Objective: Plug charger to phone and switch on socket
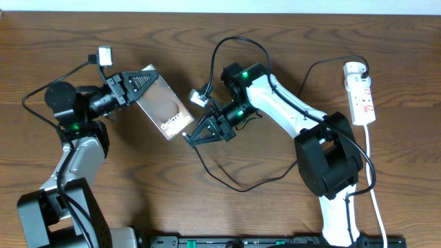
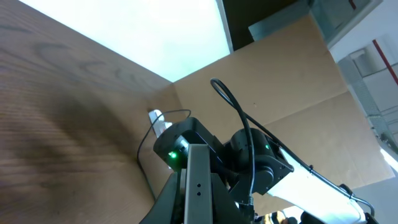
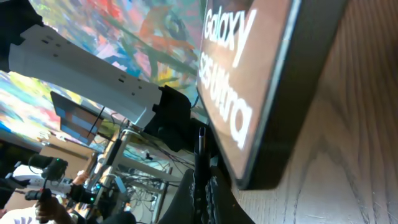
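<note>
Alignment should be checked before the charger [image 1: 234, 187], seemingly pinched in the closed right gripper [image 1: 189, 136], is pressed into the phone [image 1: 165, 107] clamped by the left gripper [image 1: 149, 77].

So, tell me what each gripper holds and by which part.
Left gripper is shut on the flat dark glossy phone, by its end opposite the lettering. Right gripper pinches the thin black charger cable near its connector tip.

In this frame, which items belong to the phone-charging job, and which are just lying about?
Part of the job:
- Galaxy phone, gripped by the left end effector
- black charger cable, one end in the right end effector
- white power strip

Just there:
- wooden table
- black rail at the table's near edge
</note>
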You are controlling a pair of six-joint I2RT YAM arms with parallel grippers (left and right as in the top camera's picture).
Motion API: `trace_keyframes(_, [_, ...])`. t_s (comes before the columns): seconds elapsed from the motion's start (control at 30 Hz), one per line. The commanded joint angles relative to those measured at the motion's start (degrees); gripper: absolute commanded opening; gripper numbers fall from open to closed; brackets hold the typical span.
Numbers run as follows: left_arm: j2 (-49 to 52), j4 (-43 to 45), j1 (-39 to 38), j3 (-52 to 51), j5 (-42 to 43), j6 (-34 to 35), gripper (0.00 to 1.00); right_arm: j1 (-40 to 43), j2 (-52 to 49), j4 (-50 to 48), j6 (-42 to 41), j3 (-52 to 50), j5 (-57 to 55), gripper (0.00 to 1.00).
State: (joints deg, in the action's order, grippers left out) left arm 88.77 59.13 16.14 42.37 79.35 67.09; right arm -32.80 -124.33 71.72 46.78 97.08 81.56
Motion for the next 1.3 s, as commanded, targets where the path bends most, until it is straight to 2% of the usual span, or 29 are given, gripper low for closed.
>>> trace_keyframes(0.0, [-0.4, 0.5, 0.2, 0.5, 1.1, 1.2, 0.07, 0.6, 0.0, -0.2, 0.0, 1.1, 2.6, 0.01])
trace_keyframes(0.47, [-0.4, 0.5, 0.1, 0.5, 3.7, 1.1, 0.07, 0.6, 0.0, -0.2, 0.0, 1.1, 2.6, 0.01])
trace_keyframes(1.27, [-0.4, 0.5, 0.0, 0.5, 2.3, 2.2, 0.07, 0.6, 0.0, -0.2, 0.0, 1.1, 2.4, 0.01])
